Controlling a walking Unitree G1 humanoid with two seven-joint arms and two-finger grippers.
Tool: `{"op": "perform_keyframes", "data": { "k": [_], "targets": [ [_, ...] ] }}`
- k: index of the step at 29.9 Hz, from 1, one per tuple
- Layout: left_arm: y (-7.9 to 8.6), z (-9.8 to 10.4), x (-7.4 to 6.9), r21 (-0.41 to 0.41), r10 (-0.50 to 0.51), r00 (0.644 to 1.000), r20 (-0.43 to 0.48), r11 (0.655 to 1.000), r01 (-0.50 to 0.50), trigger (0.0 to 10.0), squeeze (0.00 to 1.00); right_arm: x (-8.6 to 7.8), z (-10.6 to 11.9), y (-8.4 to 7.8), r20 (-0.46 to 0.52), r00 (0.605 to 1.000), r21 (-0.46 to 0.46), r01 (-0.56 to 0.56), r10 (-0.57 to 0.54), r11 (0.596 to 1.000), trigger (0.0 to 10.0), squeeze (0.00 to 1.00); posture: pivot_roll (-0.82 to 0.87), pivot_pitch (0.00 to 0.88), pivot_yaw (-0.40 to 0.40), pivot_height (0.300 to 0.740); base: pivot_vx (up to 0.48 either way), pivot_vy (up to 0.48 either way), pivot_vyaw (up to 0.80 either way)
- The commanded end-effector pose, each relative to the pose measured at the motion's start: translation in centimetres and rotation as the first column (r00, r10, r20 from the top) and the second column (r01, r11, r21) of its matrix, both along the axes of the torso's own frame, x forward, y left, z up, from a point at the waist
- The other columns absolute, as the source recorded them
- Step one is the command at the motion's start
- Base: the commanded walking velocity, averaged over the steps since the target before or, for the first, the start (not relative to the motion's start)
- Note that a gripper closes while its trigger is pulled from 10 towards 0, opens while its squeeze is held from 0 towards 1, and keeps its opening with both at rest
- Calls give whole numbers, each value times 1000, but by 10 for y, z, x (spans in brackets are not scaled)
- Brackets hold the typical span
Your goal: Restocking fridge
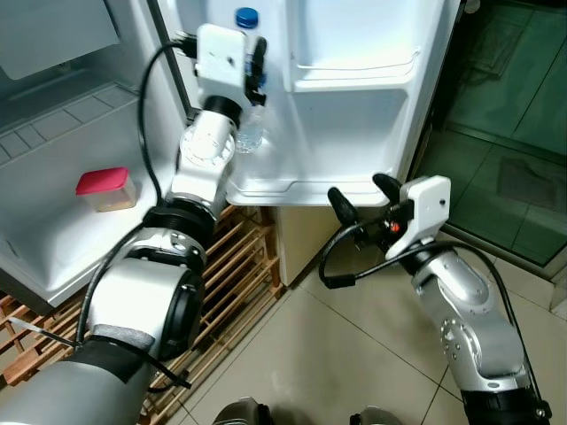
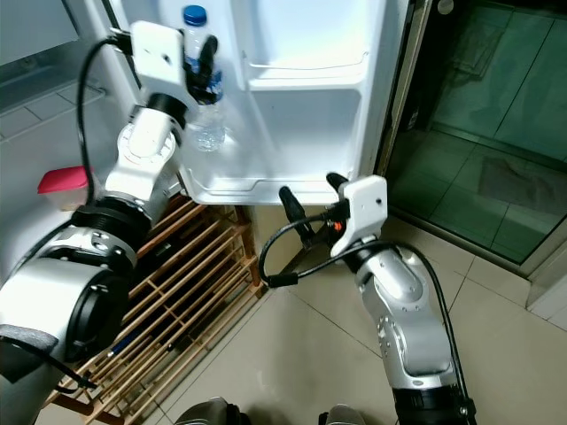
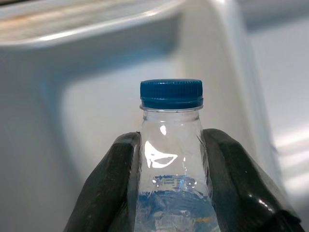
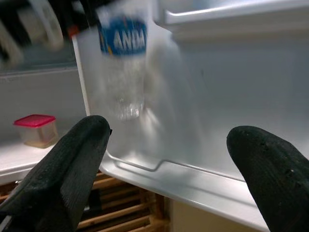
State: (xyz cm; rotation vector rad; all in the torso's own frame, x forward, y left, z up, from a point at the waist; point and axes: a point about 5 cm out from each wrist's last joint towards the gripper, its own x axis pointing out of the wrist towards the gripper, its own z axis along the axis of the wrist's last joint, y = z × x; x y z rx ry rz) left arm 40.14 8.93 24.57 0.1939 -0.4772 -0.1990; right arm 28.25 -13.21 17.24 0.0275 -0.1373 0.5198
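My arms are showing silver, rounded shells with black joint rings. White camera housings are sitting on both wrists, black cables are looping beside them, and my long fingers are looking matte black.

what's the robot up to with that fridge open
It is restocking. The left gripper is shut on a clear plastic water bottle with a blue cap, holding it upright over the lower white door shelf of the open fridge. The right gripper is open and idle below that shelf. A small red-lidded plastic container sits on a shelf inside the fridge.
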Motion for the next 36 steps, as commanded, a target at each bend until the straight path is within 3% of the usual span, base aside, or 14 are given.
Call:
{"op": "perform_keyframes", "data": {
  "k": [1,4,9,17,20,21,25,36],
  "targets": [
    [1,-20,-2,13,36,998,-48,999,-35,10000,0,3,5,1,2,1000,8,-18,18,1000,10000,0,-226,4,122,711,0,0,0],
    [1,-42,-4,3,56,991,-125,998,-56,10000,0,4,7,1,5,1000,5,-10,10,1000,10000,0,-235,1,117,711,0,0,0],
    [4,-62,-7,-5,95,976,-196,995,-98,10000,0,4,5,-2,-2,1000,-1,13,-13,1000,10000,0,-244,0,111,711,0,0,0],
    [6,-65,-7,-5,128,969,-211,991,-132,10000,0,0,2,-4,-13,1000,-12,23,-23,1000,10000,0,-255,0,91,711,0,0,0],
    [13,-59,-5,-67,150,968,-202,984,-167,10000,0,0,1,-4,-18,1000,-19,24,-25,1000,10000,0,-255,0,87,711,0,0,0],
    [22,-54,-4,-133,181,963,-198,969,-210,10000,0,0,0,-4,-20,999,-21,25,-25,999,10000,0,-253,0,85,711,0,0,0],
    [37,-53,-3,-203,247,946,-210,936,-289,10000,0,0,-2,-4,-26,999,-29,26,-27,999,10000,0,-249,0,70,711,0,0,0],
    [39,-75,-11,-152,284,930,-233,934,-323,10000,0,-1,-5,-10,-38,999,-65,27,-30,997,10000,0,-265,11,45,711,0,0,0]
  ]
}}
